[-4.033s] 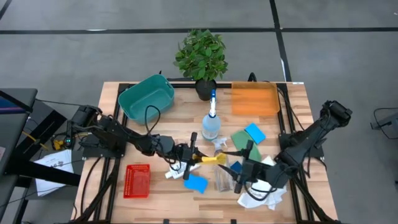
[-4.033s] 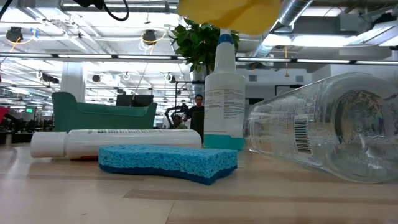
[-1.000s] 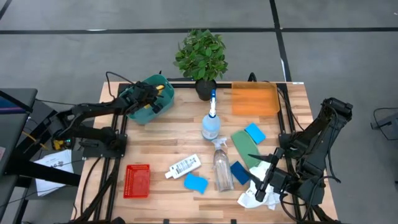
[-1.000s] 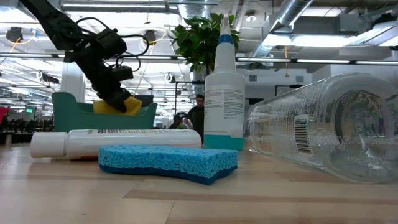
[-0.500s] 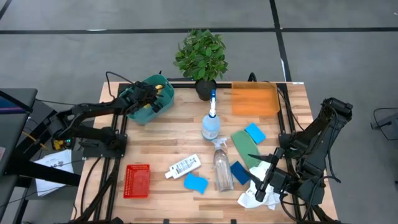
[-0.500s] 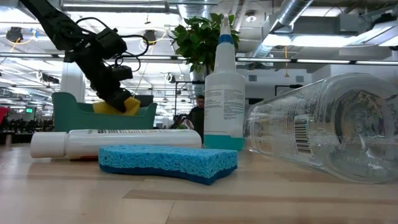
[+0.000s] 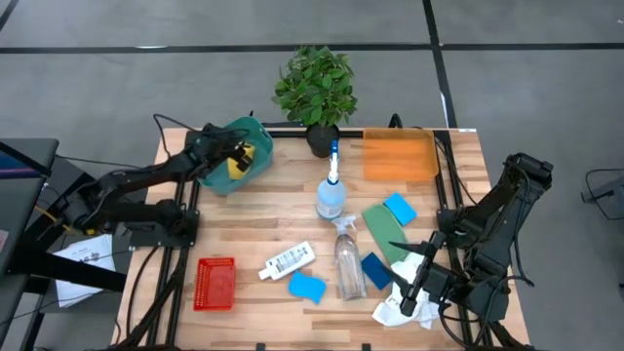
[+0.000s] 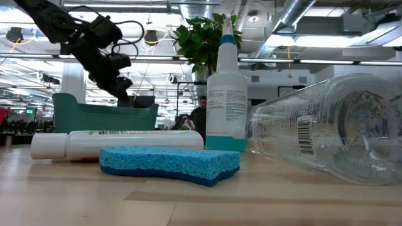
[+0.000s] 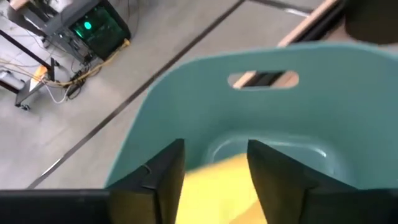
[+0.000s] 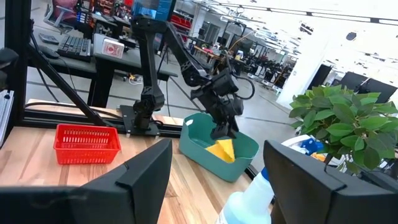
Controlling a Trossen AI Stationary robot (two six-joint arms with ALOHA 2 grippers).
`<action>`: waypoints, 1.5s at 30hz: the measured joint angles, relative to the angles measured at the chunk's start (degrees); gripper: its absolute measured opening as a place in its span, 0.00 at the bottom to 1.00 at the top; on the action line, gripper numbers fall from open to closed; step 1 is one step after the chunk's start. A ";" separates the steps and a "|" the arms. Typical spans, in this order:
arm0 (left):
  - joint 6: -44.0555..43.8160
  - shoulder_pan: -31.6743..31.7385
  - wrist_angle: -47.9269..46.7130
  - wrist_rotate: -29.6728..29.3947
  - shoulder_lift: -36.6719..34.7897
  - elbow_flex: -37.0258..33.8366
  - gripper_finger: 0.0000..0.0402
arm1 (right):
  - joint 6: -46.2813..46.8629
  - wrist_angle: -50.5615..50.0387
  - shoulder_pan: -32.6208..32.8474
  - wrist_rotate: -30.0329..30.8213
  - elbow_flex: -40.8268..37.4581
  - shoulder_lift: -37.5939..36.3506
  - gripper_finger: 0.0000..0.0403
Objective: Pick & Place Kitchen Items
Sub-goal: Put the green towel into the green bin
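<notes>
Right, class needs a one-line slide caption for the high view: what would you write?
Left gripper open above the teal bin, yellow cloth inside; right gripper waits over the white cloth.

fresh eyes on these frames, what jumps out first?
The left gripper hangs over the teal bin at the table's far left corner, jaws apart, with the yellow cloth lying in the bin below it. Next is the clutter mid-table: an upright spray bottle, a second spray bottle lying on its side, and a blue sponge by the white labelled bottle. The right gripper waits over the white cloth near the right front edge.
</notes>
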 joint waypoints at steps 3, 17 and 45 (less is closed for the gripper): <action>-0.04 -0.68 -0.13 1.65 -2.53 0.00 0.50 | 0.02 0.00 0.07 0.00 0.00 0.00 0.62; -10.67 -6.00 4.02 45.94 -14.22 -2.60 0.48 | 0.68 0.02 0.11 0.00 0.00 0.00 0.62; -8.02 -42.97 61.69 62.82 -16.63 -14.19 0.47 | 3.79 -1.17 -0.21 0.02 0.00 0.00 0.62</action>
